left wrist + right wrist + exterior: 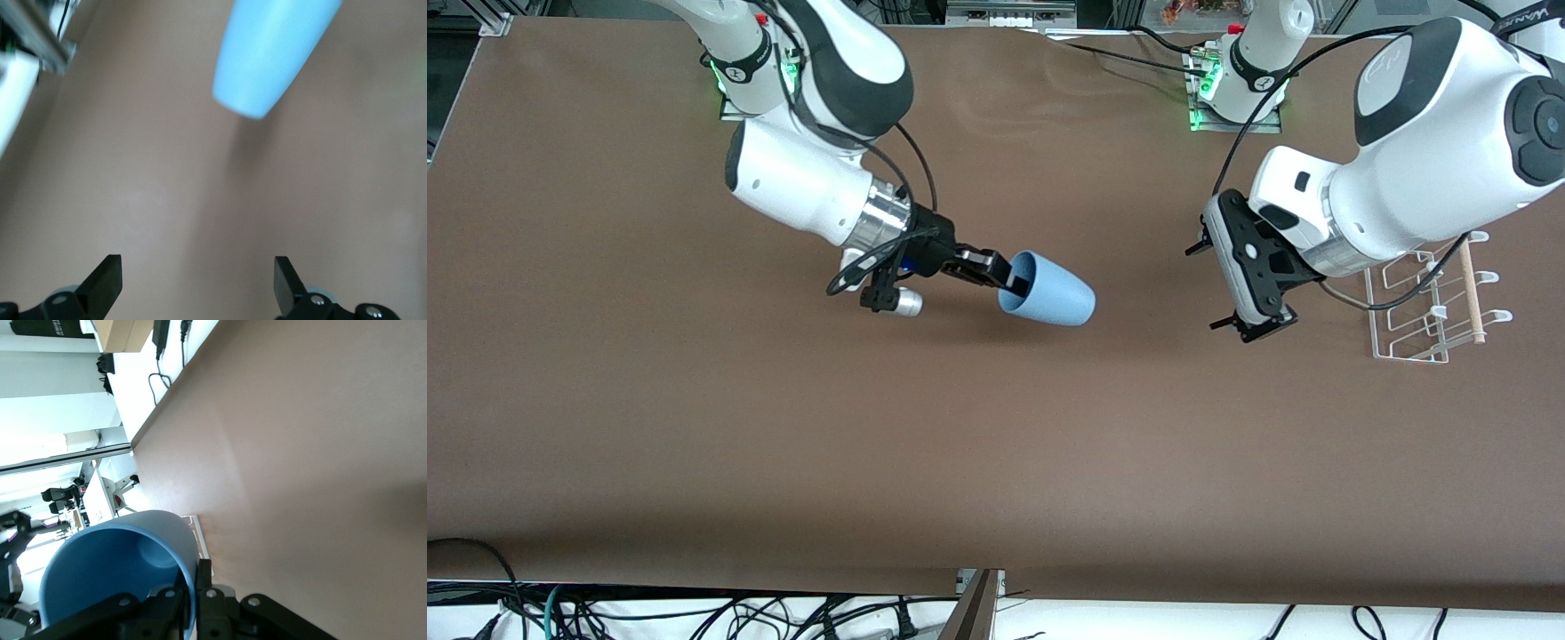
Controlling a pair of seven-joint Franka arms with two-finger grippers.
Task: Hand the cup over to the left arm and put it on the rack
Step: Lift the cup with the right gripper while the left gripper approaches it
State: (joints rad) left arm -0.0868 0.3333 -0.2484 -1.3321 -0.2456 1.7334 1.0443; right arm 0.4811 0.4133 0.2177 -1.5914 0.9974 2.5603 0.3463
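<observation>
The right gripper (1009,274) was clamped on the rim of the cup (1049,292), one finger inside the mouth and one outside against the wall, as the right wrist view confirmed (193,587). The cup (113,567) was held on its side above the table (694,427), over the middle of the surface, its closed base pointing toward the left arm's end and its open mouth facing the right gripper. A shadow lay on the table just beneath the cup.

The left gripper (1221,286) hung above the table with its fingers (107,280) spread apart and nothing between them. It faced the cup's base with a clear gap between the two. In the left wrist view the cup (273,53) appeared ahead of the open fingers, base first.

The rack (1427,307) stood on the table at the left arm's end, partly under the left arm (1423,169). Its wooden dowel (1470,293) ran along the side nearest the table end.
</observation>
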